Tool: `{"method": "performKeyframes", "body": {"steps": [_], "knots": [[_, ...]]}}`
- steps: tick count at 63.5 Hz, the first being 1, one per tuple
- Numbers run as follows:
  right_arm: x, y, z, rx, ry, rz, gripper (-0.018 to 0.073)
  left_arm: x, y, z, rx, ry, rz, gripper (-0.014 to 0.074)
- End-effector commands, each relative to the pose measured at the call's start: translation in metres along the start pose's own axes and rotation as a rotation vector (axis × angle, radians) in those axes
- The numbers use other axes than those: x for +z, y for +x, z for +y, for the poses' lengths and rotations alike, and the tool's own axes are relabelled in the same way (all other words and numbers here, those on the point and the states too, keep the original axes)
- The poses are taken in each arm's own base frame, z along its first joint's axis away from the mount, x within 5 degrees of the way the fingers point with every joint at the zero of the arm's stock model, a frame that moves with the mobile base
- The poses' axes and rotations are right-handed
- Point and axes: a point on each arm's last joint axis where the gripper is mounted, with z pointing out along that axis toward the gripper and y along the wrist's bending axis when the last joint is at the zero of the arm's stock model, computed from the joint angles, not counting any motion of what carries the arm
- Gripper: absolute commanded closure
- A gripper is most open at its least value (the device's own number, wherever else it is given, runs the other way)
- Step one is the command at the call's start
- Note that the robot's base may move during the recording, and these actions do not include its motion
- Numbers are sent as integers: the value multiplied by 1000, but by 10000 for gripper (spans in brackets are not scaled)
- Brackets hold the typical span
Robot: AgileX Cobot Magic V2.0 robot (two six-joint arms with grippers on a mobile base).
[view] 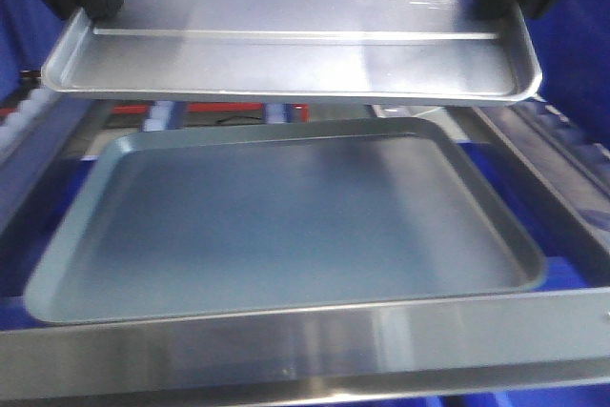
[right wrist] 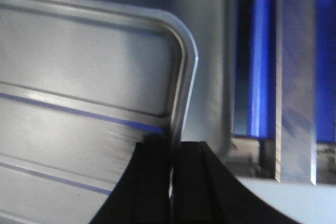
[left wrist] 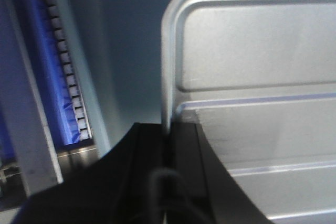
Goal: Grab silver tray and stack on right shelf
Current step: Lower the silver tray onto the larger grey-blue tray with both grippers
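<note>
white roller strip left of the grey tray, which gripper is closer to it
Left. The left gripper clamps the left rim of the silver tray, close beside the roller strip; the right gripper clamps the opposite rim, across the tray.

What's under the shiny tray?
A dull grey tray lies below the silver tray, not touching it, on the shelf. Whatever lies under the grey tray is covered.

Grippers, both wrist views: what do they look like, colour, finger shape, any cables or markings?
Both the left gripper and right gripper are matte black, each with two flat, straight-edged fingers widening into curved bodies. A dark cable-like loop shows behind the left one's fingers. No markings visible.
</note>
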Motion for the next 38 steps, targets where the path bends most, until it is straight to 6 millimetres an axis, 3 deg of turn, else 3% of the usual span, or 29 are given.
{"method": "performKeyframes", "body": {"steps": [1,38], "knots": [[-18,-13,1,-35,-36,-115,503,-18,-7,1,18,21,-83,689],[-18,-13,1,-35,-36,-115,503,-18,-7,1,18,21,-83,689]]}}
